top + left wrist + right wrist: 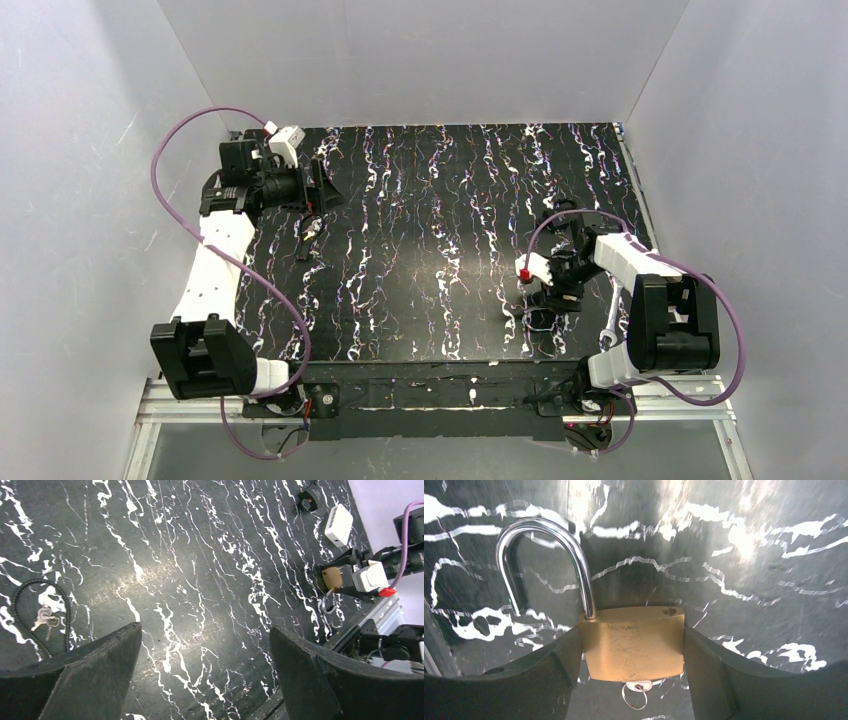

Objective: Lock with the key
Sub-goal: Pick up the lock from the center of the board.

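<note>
The lock (631,645), a brass padlock, is held above the black marbled table (749,580). Its silver shackle (574,545) is swung open, so the empty shackle hole shows on the body. The key (640,686), with a small ring, sticks out of the lock's near end. My right gripper (631,635) has its fingers (559,665) pressed against both sides of the brass body. The left wrist view shows that lock (332,578) in the right gripper from afar. My left gripper (205,630) hovers wide open over bare table at the far left (330,185).
A black cable loop (19,587) holding two small keys (44,618) lies on the table (440,230) near the left gripper. A white box (338,524) and a small black object (310,497) sit near the table's right edge. White walls enclose three sides.
</note>
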Robot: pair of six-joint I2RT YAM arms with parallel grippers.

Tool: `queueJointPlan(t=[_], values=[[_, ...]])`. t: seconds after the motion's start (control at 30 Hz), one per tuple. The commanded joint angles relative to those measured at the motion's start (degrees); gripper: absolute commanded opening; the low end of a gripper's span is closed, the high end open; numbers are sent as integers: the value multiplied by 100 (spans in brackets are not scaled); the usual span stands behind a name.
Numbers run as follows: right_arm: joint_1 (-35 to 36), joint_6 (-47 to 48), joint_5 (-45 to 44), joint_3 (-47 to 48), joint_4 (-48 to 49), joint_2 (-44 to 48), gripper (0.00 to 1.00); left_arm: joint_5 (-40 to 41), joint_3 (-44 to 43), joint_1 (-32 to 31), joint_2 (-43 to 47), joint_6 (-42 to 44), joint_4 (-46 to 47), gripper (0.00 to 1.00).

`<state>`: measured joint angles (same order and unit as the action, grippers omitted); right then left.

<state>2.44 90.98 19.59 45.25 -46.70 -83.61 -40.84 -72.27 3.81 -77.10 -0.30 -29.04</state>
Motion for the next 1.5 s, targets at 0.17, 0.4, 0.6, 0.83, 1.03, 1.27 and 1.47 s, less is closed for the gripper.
queueJointPlan(t=[0.17,0.4,0.6,0.83,1.03,1.27,1.47], values=[[1036,-1828,1365,664,641,379,54,-942,201,-158,-371,-736,343,98],[1749,-3199,1443,1513,917,14,53,-2033,976,-814,-1084,-1377,1460,98],[2292,-4055,1624,1974,1032,-183,52,-2361,1404,-1612,-1563,-1746,2811,98],[2576,-4544,1746,2246,1033,-257,53,-2628,1272,-2515,-2129,-1770,3209,86],[2682,-4683,1891,2331,1012,-296,53,-2755,1147,-3131,-2384,-1784,3287,70],[2709,-4767,1919,2318,1006,-275,53,-2958,1077,-3434,-2529,-1816,3306,48],[2709,-4954,2092,2373,1026,-296,53,-2844,1122,-3622,-2491,-1871,3284,23]])
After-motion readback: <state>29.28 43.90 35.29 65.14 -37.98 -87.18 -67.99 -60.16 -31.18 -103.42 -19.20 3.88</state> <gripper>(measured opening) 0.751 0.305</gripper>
